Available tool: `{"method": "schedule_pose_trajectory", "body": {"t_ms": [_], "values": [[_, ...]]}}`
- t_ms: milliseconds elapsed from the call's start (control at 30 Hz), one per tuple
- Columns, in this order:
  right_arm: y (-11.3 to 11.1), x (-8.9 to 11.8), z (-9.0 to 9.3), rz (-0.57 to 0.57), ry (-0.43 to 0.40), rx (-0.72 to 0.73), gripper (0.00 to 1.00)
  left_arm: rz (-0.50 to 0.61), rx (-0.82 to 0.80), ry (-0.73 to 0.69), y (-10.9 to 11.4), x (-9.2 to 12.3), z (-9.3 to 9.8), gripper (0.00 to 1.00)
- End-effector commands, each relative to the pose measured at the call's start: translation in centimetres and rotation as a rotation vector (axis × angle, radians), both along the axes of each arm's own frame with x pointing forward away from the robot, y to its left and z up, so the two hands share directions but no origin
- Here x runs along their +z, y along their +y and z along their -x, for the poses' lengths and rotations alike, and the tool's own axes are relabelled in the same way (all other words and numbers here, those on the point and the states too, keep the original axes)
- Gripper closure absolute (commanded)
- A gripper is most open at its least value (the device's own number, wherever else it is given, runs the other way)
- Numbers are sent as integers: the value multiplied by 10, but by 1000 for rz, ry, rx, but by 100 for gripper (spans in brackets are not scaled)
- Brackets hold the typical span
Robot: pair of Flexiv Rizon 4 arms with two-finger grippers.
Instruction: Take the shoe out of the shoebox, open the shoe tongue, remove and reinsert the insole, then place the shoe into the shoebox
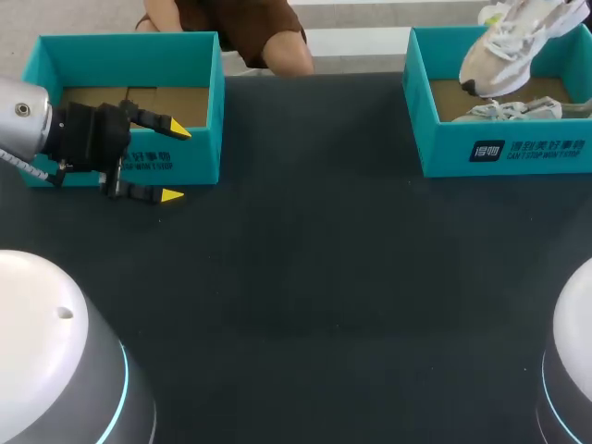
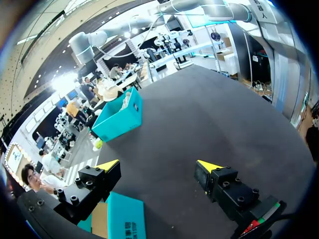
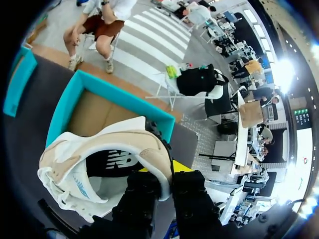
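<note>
Head view: left pincer (image 1: 173, 163) apart, at the front wall of the left box (image 1: 199, 157), well apart from the right box (image 1: 444, 153). Shoe (image 1: 518, 37) hangs tilted above the right box; second shoe (image 1: 509, 109) lies inside it.

Left wrist view: fingers (image 2: 108, 165) wide apart over bare tabletop (image 2: 209, 114); right box (image 2: 117, 119) far ahead.

Right wrist view: only here is the grip seen. Right pincer (image 3: 167, 174) is clamped on the shoe (image 3: 99, 149) collar, above the right box (image 3: 122, 95).

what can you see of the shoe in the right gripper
A white and beige sneaker with white laces, a dark lining and a pale blue mark on its side. The right gripper is shut on the rim of its opening. It hangs tilted, one end down, over the open teal shoebox, where a second shoe lies.
</note>
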State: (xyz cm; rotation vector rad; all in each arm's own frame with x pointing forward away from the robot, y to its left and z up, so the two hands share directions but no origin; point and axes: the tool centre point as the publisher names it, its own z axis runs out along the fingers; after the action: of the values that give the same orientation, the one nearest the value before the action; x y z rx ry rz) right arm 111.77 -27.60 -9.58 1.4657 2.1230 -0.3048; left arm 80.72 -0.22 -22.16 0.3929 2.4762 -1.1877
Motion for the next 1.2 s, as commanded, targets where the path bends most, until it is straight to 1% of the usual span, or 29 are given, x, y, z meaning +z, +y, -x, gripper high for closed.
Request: {"method": "schedule_pose_trajectory", "body": {"t_ms": [33,67,100,167,300,367,400,433,467,1067,1133,1200], "values": [[1,-1,0,-34,0,-46,100,-2,0,-1,0,0,1,0],[3,-4,1,-58,20,-87,100,-2,0,-1,0,0,1,0],[2,-5,3,-59,23,-125,100,-2,0,-1,0,0,1,0],[2,-5,6,-105,34,-204,100,-2,0,-1,0,0,1,0],[2,-7,14,-164,3,-361,100,-2,0,-1,0,0,1,0],[4,-10,17,-214,-37,-462,100,-2,0,-1,0,0,1,0],[5,-12,18,-233,-47,-483,100,-2,0,-1,0,0,1,0],[7,-13,18,-239,-74,-552,100,-2,0,-1,0,0,1,0],[8,-14,18,-245,-89,-550,100,-2,0,-1,0,0,1,0],[8,-14,18,-245,-89,-550,100,-2,0,-1,0,0,1,0],[6,-19,19,-249,-79,-570,100,-2,0,-1,0,0,1,0],[2,-25,19,-273,-86,-584,100,-2,0,-1,0,0,1,0]]}}
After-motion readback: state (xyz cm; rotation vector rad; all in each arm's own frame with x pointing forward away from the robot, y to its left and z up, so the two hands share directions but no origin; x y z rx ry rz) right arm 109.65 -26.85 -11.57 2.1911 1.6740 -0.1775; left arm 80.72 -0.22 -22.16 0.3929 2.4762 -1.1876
